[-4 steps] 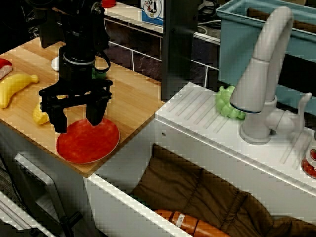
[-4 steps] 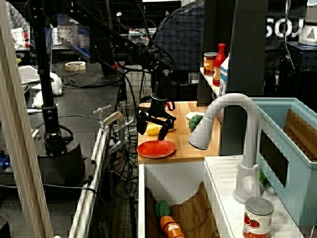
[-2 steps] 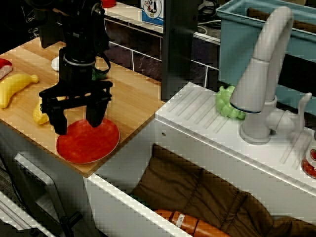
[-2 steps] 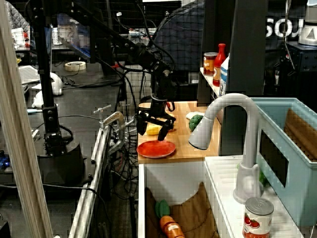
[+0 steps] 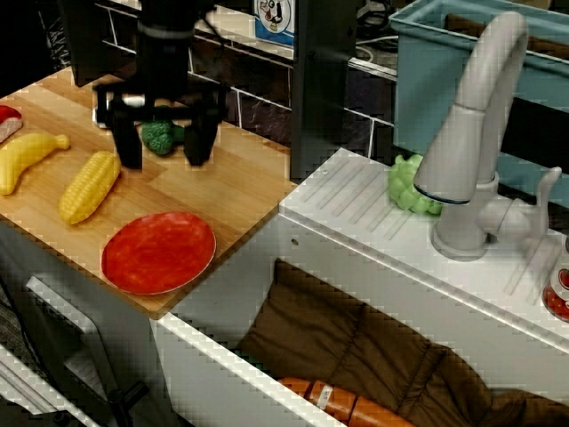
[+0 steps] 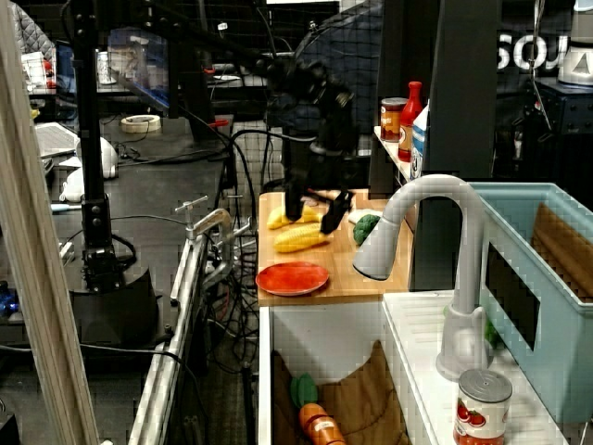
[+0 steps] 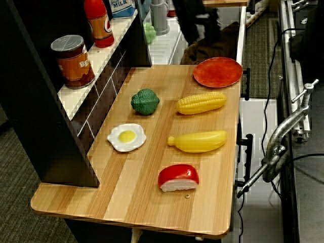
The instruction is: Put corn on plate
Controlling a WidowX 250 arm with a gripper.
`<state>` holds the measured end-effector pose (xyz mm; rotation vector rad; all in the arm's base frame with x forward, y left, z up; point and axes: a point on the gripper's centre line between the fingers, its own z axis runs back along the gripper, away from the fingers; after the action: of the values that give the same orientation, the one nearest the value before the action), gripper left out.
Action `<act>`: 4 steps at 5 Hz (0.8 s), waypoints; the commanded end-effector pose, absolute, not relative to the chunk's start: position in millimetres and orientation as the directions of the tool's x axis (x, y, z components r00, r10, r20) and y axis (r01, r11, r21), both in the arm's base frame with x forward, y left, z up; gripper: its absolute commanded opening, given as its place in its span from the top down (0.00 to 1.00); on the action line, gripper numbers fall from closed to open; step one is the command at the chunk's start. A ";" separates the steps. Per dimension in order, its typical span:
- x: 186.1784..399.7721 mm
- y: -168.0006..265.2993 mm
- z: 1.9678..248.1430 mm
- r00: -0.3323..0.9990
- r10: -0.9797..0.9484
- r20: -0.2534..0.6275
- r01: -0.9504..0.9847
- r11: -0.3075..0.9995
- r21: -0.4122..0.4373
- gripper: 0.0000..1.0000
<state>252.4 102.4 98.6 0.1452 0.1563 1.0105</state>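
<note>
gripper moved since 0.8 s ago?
Yes. The gripper rose from above the flat round red plate, back toward the dark brick wall, fingers open.

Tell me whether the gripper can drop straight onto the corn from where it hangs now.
No, only after a short sideways shift. The gripper hangs open above the board with its fingers apart, beside the corn, not over it. The cob lies bare, apart from the banana, broccoli and plate.

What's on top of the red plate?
Nothing. The red plate is bare, and all of its top shows. The corn lies beside it on the wooden counter.
</note>
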 end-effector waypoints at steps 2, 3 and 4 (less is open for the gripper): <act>240.2 213.6 113.5 0.488 0.872 -0.036 -0.870 0.489 0.061 0.00; 256.7 221.7 101.6 0.618 0.785 -0.042 -0.784 0.619 0.033 0.00; 269.2 222.6 85.7 0.668 0.740 -0.079 -0.743 0.669 -0.005 0.00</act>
<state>260.1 216.2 73.4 -0.0516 0.1182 0.8376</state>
